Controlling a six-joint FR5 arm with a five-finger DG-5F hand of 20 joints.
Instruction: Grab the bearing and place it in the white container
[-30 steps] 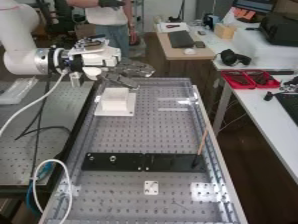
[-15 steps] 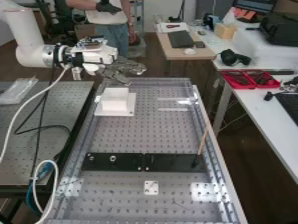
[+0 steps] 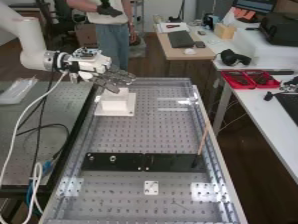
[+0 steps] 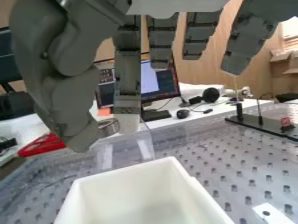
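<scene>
Robot hand (image 3: 114, 78) is grasping the bearing (image 4: 108, 128): a metal ring pinched between the thumb (image 4: 78, 135) and a finger (image 4: 126, 95); other fingers hang apart, fairly straight. Bearing is up in the air, outside the white container (image 3: 115, 100), not touching it. Robot hand sits at the far left of the worktop (image 3: 140, 135), above and around the far side of the white container, fingers pointing right and somewhat down. In the wrist view the white container has its open top towards the camera, pale inside walls in sight. White container stands on a flat white base (image 3: 126, 112), far left part of the worktop.

Worktop is a perforated board with clear strips along its sides. Near half: long black plate (image 3: 173, 162) lying left to right, small round fittings on its left part, thin brown rod (image 3: 203, 137) rising from its right end, leaning. Small white square plate (image 3: 151, 188) lies nearer than the black plate, roughly midway across. Left of the worktop, a second perforated table (image 3: 26, 155) with a clear plastic bag (image 3: 18, 91) at its far end; white cable (image 3: 23, 117) hangs from the arm in front. On the right, a white desk (image 3: 256, 107) holds red trays (image 3: 236, 79).
</scene>
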